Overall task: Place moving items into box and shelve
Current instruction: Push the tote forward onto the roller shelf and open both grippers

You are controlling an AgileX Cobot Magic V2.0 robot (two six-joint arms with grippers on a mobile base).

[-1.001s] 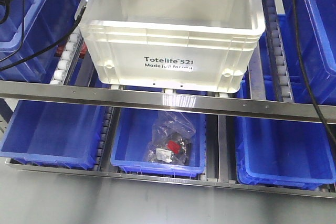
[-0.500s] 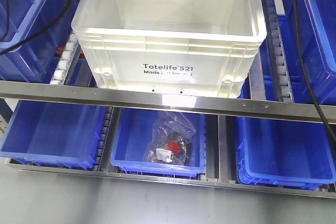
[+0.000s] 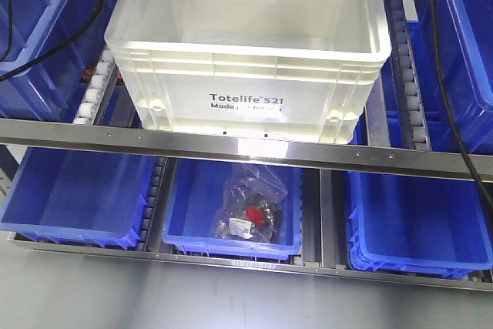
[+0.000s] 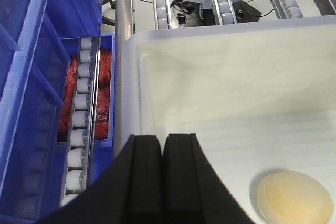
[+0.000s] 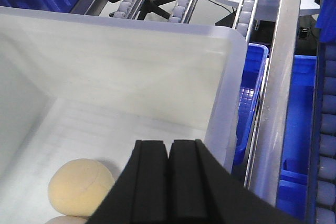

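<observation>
1. Bins (image 3: 73, 190): blue, on the lower rack level at 7 to 5 o'clock in the front view, with more on the upper level at 9 and 3 o'clock.
2. Rollers (image 4: 79, 129): a white row just left of the box, at 9 o'clock in the left wrist view.
3. Left gripper (image 4: 162, 174): black fingers pressed together, nothing between them, above the box's left wall at 6 o'clock of its view.
4. Box (image 3: 246, 44): white crate on the upper roller level, behind the steel rail (image 3: 246, 148), at 12 o'clock in the front view.
5. Bag (image 3: 250, 209): clear, with small red and black parts, in the middle lower bin at 6 o'clock.
6. Fruit (image 5: 79, 187): pale yellow, on the box floor, at 7 o'clock in the right wrist view. A second rounded object touches it from below, mostly cut off.
7. Right gripper (image 5: 168, 179): fingers pressed together, holding nothing, above the box near its right wall.
</observation>
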